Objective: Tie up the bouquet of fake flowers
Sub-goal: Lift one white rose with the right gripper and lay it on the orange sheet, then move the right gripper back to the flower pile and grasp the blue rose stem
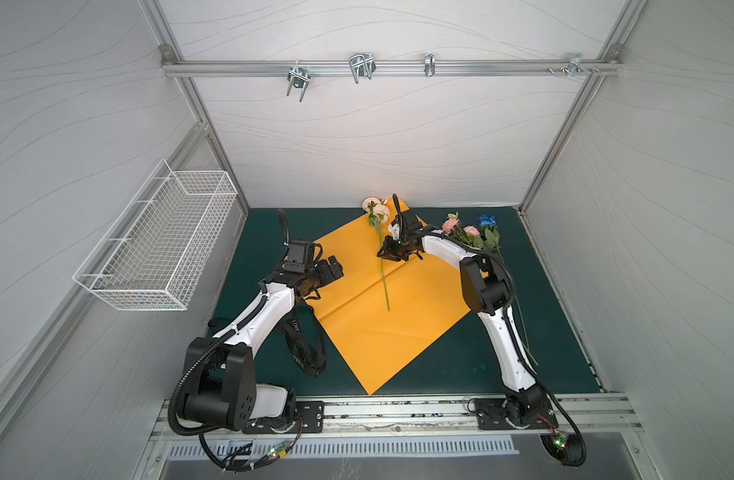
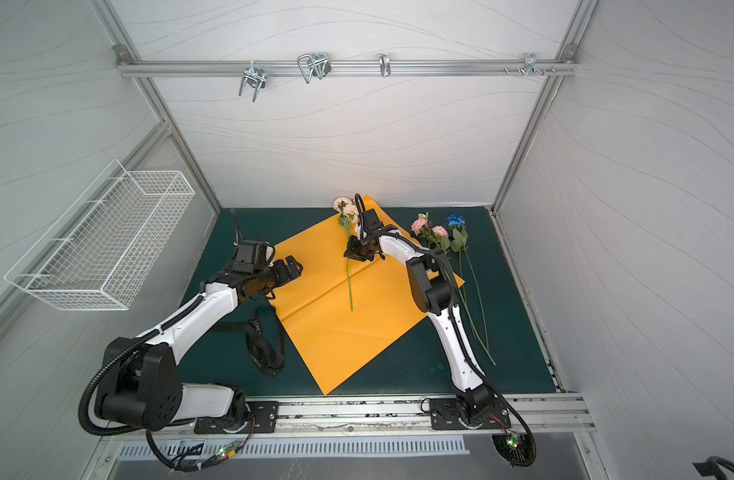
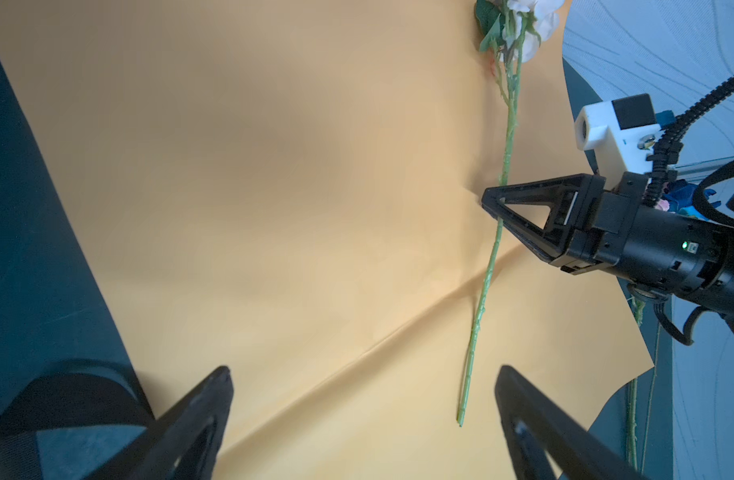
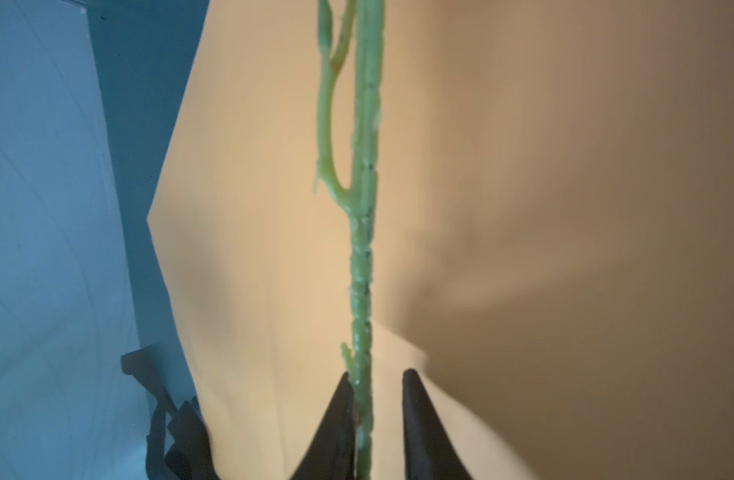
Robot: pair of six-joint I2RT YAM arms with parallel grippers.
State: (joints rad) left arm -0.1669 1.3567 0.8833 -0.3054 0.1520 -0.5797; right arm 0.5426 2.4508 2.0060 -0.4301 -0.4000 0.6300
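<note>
The bouquet of fake flowers lies in two parts. A cream flower (image 1: 375, 208) (image 2: 345, 208) rests on the orange paper (image 1: 398, 328), its green stem (image 3: 488, 266) running toward the front. Pink and blue flowers (image 1: 469, 232) (image 2: 438, 232) lie on the green mat to the right, partly behind the right arm. My right gripper (image 1: 385, 251) (image 4: 377, 374) straddles the cream flower's stem (image 4: 362, 270). Its jaws are slightly parted, and the stem touches one finger with a gap to the other. My left gripper (image 1: 336, 266) (image 3: 365, 374) hovers wide open over the paper's left edge, holding nothing.
A black ribbon with white lettering (image 1: 303, 349) (image 2: 261, 345) lies on the mat left of the paper, partly under the left arm. A white wire basket (image 1: 161, 245) hangs on the left wall. Metal hooks (image 1: 361, 66) hang from the back rail.
</note>
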